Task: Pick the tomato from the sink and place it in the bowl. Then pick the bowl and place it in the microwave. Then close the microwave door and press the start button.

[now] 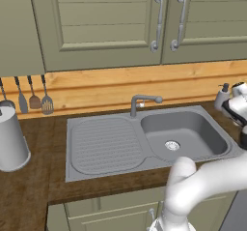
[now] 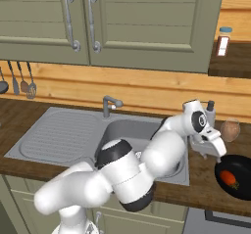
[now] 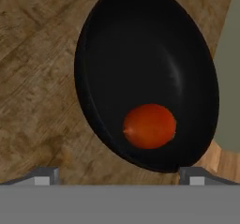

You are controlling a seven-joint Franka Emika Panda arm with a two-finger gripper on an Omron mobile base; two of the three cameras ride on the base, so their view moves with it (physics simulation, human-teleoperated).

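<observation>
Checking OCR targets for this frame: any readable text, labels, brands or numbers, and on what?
None readable.
Jar on the upper right shelf: a white label, blank or too small to read.
Soap dispenser behind the sink: no marking visible.
White canister on the counter: plain.
Black bowl and tomato: no print.
Cabinet doors: no signs.

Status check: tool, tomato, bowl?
Tool open, holding nothing, above the bowl. Tomato sits inside the bowl, on the counter right of the sink. Nothing between tool and bowl.
</observation>
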